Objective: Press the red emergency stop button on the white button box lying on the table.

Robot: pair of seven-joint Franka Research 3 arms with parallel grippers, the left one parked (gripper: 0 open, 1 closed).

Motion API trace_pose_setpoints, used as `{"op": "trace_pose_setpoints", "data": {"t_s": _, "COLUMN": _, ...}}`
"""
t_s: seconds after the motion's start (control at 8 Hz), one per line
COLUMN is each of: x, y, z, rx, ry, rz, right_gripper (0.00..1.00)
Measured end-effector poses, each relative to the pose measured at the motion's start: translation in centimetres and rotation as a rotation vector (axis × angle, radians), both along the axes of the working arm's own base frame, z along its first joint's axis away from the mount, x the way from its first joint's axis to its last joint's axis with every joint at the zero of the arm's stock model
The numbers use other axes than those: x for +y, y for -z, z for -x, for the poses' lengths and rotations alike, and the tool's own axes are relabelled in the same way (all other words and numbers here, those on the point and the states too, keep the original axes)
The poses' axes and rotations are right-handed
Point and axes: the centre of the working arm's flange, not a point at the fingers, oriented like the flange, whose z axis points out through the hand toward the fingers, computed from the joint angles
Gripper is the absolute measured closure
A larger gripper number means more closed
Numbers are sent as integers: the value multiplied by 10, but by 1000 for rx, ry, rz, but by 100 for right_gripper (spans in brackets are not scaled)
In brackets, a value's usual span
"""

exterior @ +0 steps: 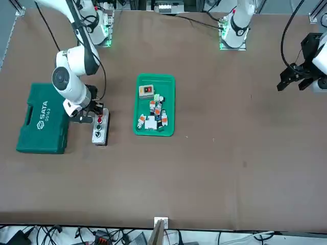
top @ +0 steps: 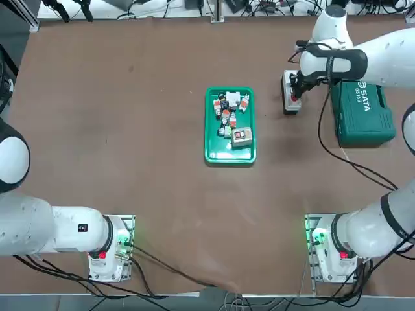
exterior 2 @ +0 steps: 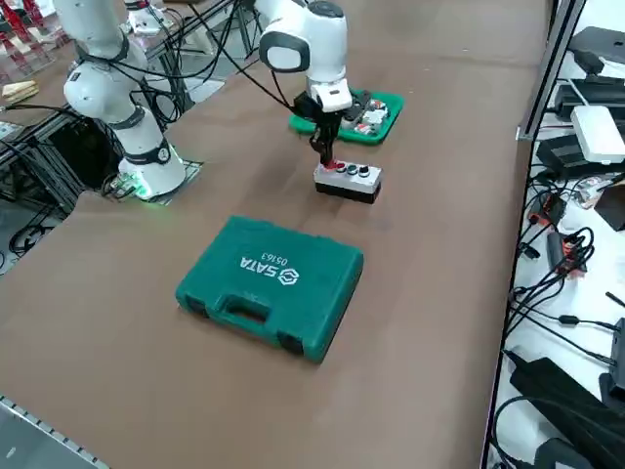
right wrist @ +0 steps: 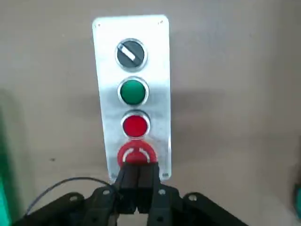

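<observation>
Going by the top view, left to right. Green tray of small parts [top: 222, 150] on the desk [top: 162, 201], left of everything that matters. Next, white button box [top: 290, 91], flat on the desk, well apart from the tray; long axis runs roughly away from the robot's base side. Red emergency stop button [right wrist: 137, 152] is the last of the row, past black selector [right wrist: 130, 53], green button [right wrist: 133, 92] and plain red button [right wrist: 135, 126]. Right end effector [right wrist: 138, 165]: fingers together, nothing between them, tips over the near edge of the emergency stop's cap; contact vs slight gap, can't tell. So the button lies straight below the tips, the rest of the row runs away from them. Right arm is clearly the nearer one. Green SATA case [top: 364, 115] just right of the box. Judgement: needs a straight push down; drifting along the row risks the plain red button.
</observation>
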Motion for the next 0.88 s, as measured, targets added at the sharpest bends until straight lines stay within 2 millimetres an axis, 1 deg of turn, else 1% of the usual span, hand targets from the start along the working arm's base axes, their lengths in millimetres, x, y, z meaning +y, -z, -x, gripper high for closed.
{"op": "trace_pose_setpoints", "data": {"t_s": 0.12, "x": 1, "y": -31, "z": -7, "rx": 29, "ry": 1, "rz": 5, "right_gripper": 98}}
{"op": "trace_pose_setpoints", "data": {"t_s": 0.25, "x": 1, "y": -74, "z": -19, "rx": 45, "ry": 4, "rz": 8, "right_gripper": 97}}
{"op": "trace_pose_setpoints", "data": {"t_s": 0.38, "x": -3, "y": -118, "z": -29, "rx": 56, "ry": 13, "rz": 9, "right_gripper": 93}}
{"op": "trace_pose_setpoints", "data": {"t_s": 0.5, "x": -9, "y": -156, "z": -35, "rx": 65, "ry": 23, "rz": 10, "right_gripper": 87}}
{"op": "trace_pose_setpoints", "data": {"t_s": 0.62, "x": -11, "y": -185, "z": -38, "rx": 68, "ry": 26, "rz": 10, "right_gripper": 68}}
{"op": "trace_pose_setpoints", "data": {"t_s": 0.75, "x": -13, "y": -208, "z": -42, "rx": 53, "ry": 30, "rz": 7, "right_gripper": 48}}
{"op": "trace_pose_setpoints", "data": {"t_s": 0.88, "x": -20, "y": -230, "z": -47, "rx": 29, "ry": 42, "rz": 2, "right_gripper": 31}}
